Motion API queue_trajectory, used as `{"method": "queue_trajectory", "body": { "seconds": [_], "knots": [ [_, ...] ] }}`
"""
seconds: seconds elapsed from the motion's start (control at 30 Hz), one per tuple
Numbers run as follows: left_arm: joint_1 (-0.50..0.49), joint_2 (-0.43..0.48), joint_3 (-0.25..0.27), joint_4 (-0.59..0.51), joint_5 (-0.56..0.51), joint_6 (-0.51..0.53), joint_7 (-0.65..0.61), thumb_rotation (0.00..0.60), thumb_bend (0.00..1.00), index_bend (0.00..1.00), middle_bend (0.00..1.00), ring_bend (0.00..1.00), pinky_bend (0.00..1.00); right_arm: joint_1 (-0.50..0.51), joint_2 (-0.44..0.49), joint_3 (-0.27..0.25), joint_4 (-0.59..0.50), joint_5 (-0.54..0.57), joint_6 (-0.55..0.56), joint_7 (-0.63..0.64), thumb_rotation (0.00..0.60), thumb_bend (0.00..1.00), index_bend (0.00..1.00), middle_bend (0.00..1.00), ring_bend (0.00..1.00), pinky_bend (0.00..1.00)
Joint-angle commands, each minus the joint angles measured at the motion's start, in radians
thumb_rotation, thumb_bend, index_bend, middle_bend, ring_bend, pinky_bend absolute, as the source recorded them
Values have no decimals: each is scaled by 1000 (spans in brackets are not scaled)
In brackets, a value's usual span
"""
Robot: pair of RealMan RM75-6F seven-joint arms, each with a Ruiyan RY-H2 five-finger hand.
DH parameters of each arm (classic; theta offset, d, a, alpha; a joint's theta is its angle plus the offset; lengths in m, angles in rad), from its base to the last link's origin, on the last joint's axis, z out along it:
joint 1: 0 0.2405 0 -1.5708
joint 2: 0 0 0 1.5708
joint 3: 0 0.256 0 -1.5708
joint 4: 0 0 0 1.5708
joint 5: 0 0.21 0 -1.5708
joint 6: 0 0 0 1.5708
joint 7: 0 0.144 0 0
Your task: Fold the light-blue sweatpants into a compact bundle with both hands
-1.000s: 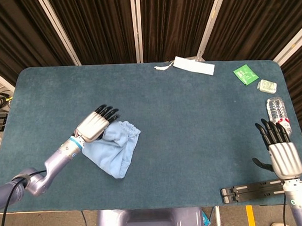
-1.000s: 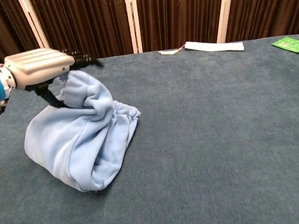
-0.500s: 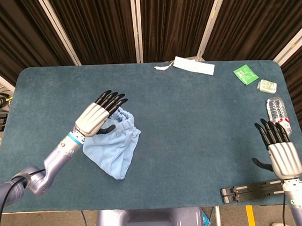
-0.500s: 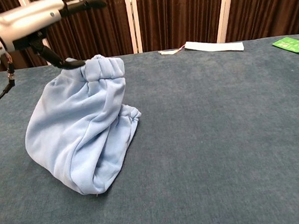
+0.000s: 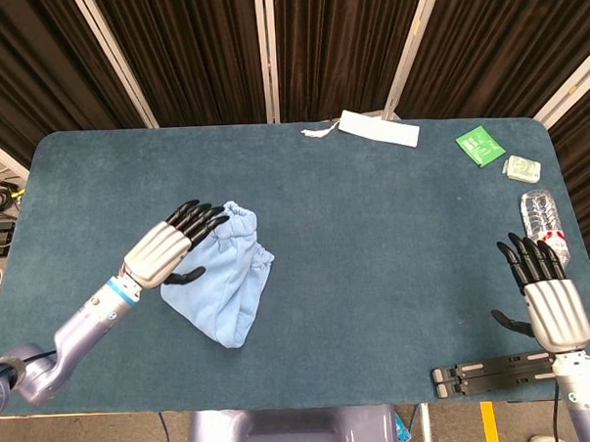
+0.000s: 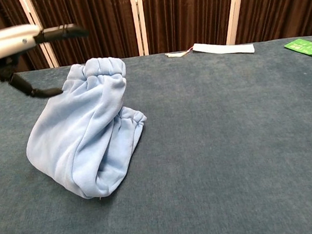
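The light-blue sweatpants [image 5: 222,275] lie bunched in a folded bundle at the table's left middle, the elastic waistband [image 6: 104,66] standing up at the far end. My left hand [image 5: 167,248] hovers just left of and above the bundle [image 6: 85,136], fingers spread, holding nothing. In the chest view its fingers [image 6: 58,33] show at the top left, apart from the cloth. My right hand [image 5: 546,288] hovers open near the table's right front edge, far from the pants.
A white strip [image 5: 378,129] lies at the back edge. A green packet [image 5: 480,144], a small pale box [image 5: 521,167] and a plastic bottle [image 5: 543,216] sit at the back right. A black stand [image 5: 493,374] lies at the front right.
My left hand lifted the waistband end, let it go and drew back to the left. The cloth now stands folded over on its own. The right hand has not moved.
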Motion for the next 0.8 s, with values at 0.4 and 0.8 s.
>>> {"method": "queue_trajectory", "body": {
  "seconds": [0.4, 0.8],
  "knots": [
    [-15, -144, 5, 148, -53, -103, -104, 600, 458, 0, 0, 0, 0, 4, -5, 4, 13, 15, -15, 3, 600, 0, 14, 0, 0, 0],
    [-94, -277, -21, 210, -91, -226, -40, 600, 467, 0, 0, 0, 17, 5, -8, 11, 32, 37, -26, 8, 600, 0, 14, 0, 0, 0]
  ]
}}
